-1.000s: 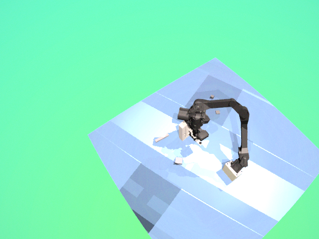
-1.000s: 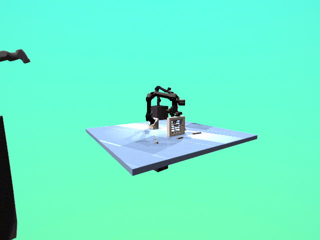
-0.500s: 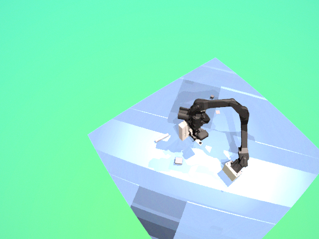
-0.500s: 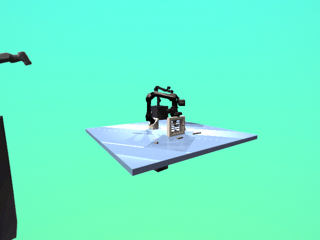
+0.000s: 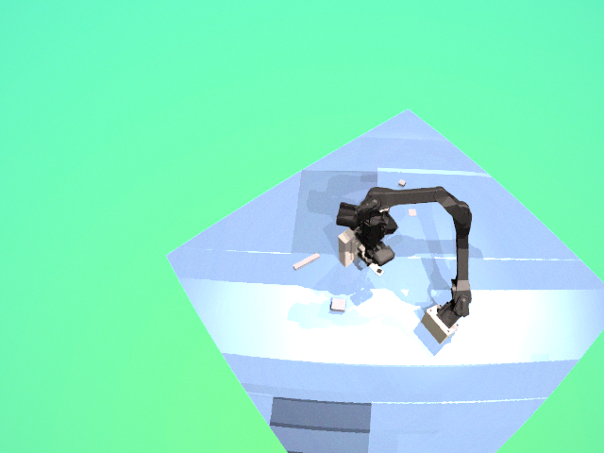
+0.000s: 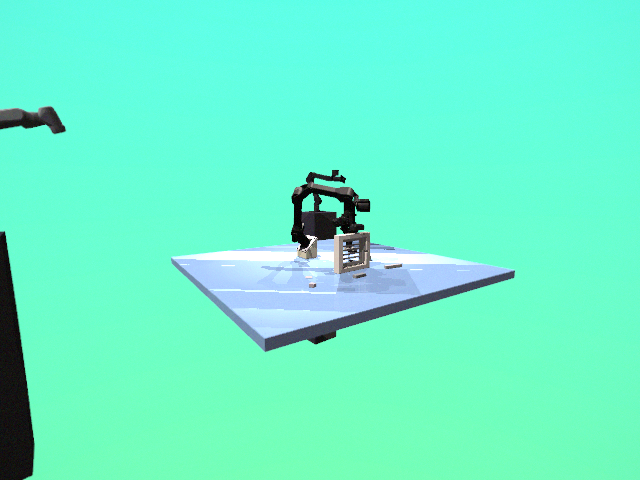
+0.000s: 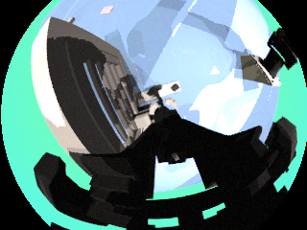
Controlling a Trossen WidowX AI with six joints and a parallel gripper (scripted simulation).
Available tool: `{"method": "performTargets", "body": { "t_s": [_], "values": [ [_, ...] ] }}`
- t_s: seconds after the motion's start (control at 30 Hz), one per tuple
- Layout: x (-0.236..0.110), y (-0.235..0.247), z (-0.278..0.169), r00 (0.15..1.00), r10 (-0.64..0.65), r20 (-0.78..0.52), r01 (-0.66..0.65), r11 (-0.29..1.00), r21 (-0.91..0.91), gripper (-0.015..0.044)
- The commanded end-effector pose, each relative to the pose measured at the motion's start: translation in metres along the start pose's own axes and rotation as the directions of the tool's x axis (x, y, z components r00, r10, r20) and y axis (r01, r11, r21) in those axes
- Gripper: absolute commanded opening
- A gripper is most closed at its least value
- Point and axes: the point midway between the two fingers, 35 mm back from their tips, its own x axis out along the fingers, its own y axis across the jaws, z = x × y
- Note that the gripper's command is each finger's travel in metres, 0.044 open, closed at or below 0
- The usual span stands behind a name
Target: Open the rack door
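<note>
The rack's pale rectangular frame (image 5: 345, 249) (image 6: 338, 254) stands upright on the table. Thin bars (image 7: 111, 83) span the rack opening. My gripper (image 7: 168, 125) is beside the rack, pointing down. Its fingers have come together around the dark upright handle, and it looks shut on it. The fingers and the arm hide most of the handle, so its turn angle does not show clearly. The door's exact angle cannot be told. In the exterior view the gripper is mostly hidden behind the rack.
A small white plate with a dark square (image 5: 378, 270) (image 7: 169, 88) is beside the rack. A long pale bar (image 5: 306, 260) (image 6: 393, 266) and a pale block (image 5: 338, 304) lie on the table. Two small pieces (image 5: 401, 182) (image 5: 411, 212) lie near the arm. The arm's beige base (image 5: 435, 327) stands apart.
</note>
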Motion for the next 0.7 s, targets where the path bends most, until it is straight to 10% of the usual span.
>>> {"method": "performTargets", "body": {
  "t_s": [0.0,0.67],
  "values": [
    [-0.0001,-0.0001,0.0001,1.000,-0.001,0.000,0.001,1.000,0.003,0.0112],
    [-0.0001,-0.0023,0.0017,1.000,-0.001,0.000,0.001,0.997,-0.074,0.0027]
  ]
}}
